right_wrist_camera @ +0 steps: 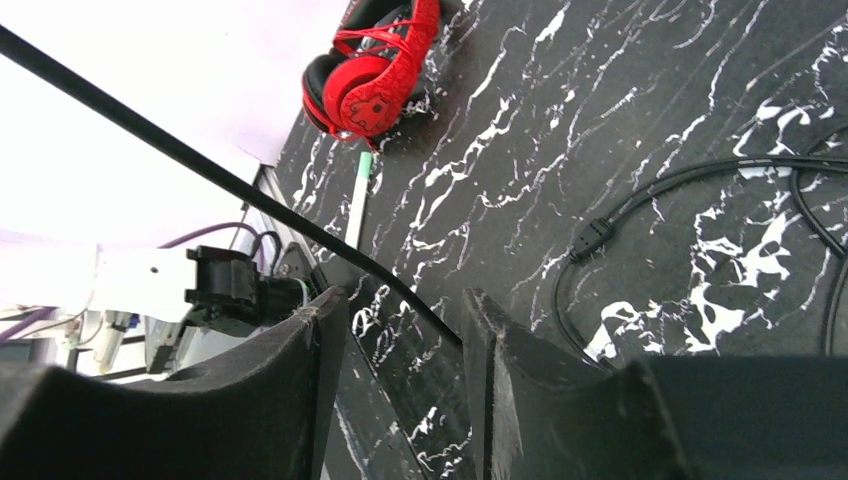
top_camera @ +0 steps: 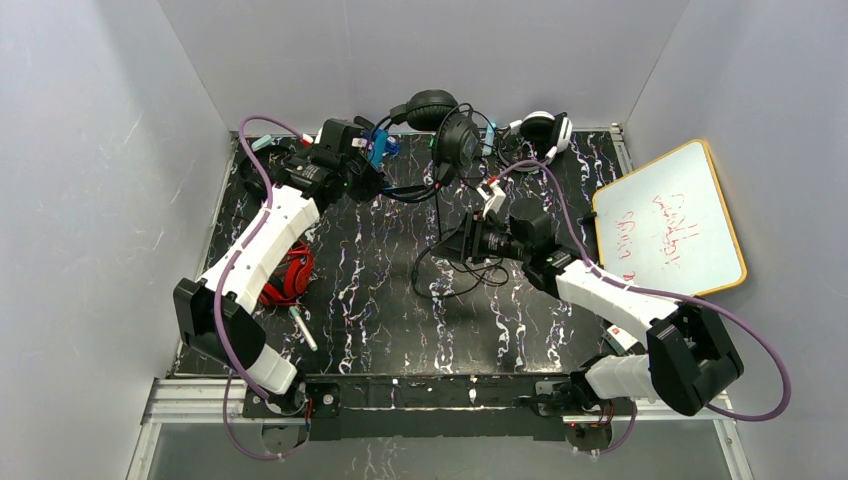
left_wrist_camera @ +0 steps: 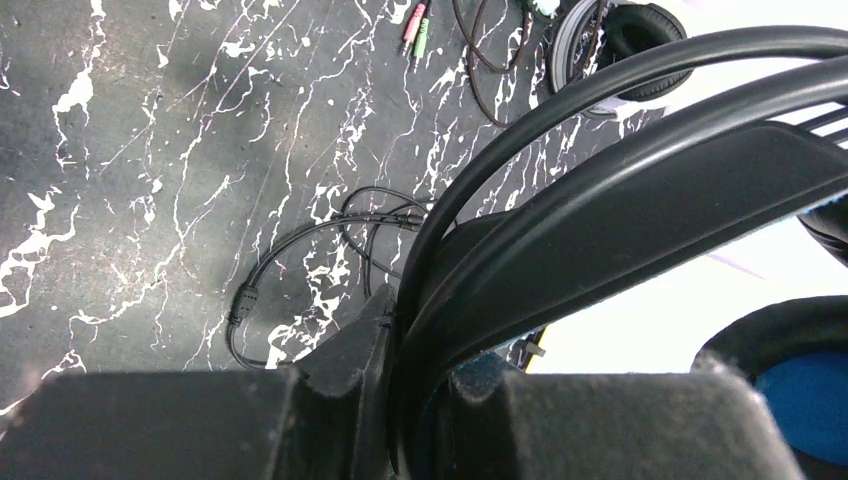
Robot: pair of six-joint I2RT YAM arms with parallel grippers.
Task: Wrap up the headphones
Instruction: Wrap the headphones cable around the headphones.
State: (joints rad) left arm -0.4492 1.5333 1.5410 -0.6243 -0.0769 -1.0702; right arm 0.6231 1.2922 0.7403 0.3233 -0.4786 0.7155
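Black headphones with blue padding [top_camera: 440,128] hang at the back of the table, and my left gripper [top_camera: 378,165] is shut on their headband [left_wrist_camera: 640,190]. The left wrist view has the band wedged between my left gripper's [left_wrist_camera: 418,335] fingers, with a blue ear pad [left_wrist_camera: 812,392] at lower right. Their thin black cable [top_camera: 440,215] drops to the table. My right gripper [top_camera: 450,243] stands open at mid-table. In its wrist view the cable [right_wrist_camera: 200,165] runs slack between the spread fingers of my right gripper [right_wrist_camera: 405,312]. Red headphones [top_camera: 290,275] lie at the left, under the left arm.
A white and black headset [top_camera: 545,130] sits at the back right. A whiteboard [top_camera: 670,220] leans off the table's right edge. A marker [top_camera: 303,328] lies near the front left. Loose cable loops [left_wrist_camera: 300,250] with an inline joint [right_wrist_camera: 590,235] lie on the marbled black surface.
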